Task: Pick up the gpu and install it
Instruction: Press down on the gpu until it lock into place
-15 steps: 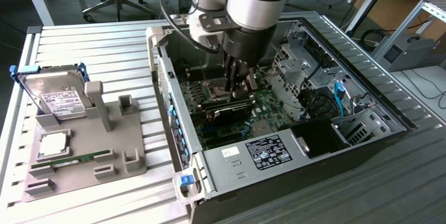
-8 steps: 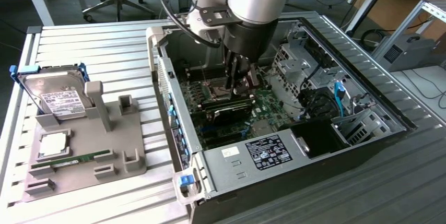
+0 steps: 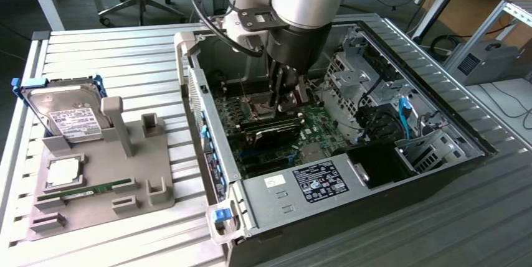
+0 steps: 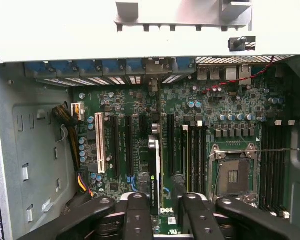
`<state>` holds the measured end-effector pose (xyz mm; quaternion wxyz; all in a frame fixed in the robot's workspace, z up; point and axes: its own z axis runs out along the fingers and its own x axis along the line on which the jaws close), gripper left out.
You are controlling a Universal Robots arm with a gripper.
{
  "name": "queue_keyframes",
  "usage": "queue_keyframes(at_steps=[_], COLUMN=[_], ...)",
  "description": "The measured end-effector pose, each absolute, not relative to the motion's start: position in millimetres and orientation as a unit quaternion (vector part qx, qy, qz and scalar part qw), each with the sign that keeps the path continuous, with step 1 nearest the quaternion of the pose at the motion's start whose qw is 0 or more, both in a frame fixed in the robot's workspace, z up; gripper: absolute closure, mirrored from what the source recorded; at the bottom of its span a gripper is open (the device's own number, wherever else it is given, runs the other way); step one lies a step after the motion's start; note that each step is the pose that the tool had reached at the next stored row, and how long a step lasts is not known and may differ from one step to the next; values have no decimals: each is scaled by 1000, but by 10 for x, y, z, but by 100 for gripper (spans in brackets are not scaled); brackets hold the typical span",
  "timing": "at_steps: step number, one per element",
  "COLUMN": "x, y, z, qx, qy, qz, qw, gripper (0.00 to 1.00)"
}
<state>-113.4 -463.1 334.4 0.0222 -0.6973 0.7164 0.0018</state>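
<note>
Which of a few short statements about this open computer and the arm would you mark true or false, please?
1. The hard drive stands in the grey holder outside the case. True.
2. The computer case has its side panel on. False: the side is open and the motherboard is exposed.
3. The gripper is down inside the case, over the motherboard. True.
4. The gpu lies on the grey holder. False: it stands on edge among the motherboard's expansion slots, right by the gripper.
5. A cooler covers the processor socket. False: the socket is bare.
</note>
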Motion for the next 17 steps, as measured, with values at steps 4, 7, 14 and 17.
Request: queue_keyframes(at_steps=[4,7,14,17], x=[-1134,-1134,-1239,-1339], y=[-4631,-4631,-4589,-4568], z=[3344,3344,3302,3285], qx=[-697,-697,-697,-697], qy=[716,716,716,716], qz=[2,2,2,2], qw=[22,22,22,22], gripper=[87,89,89,89])
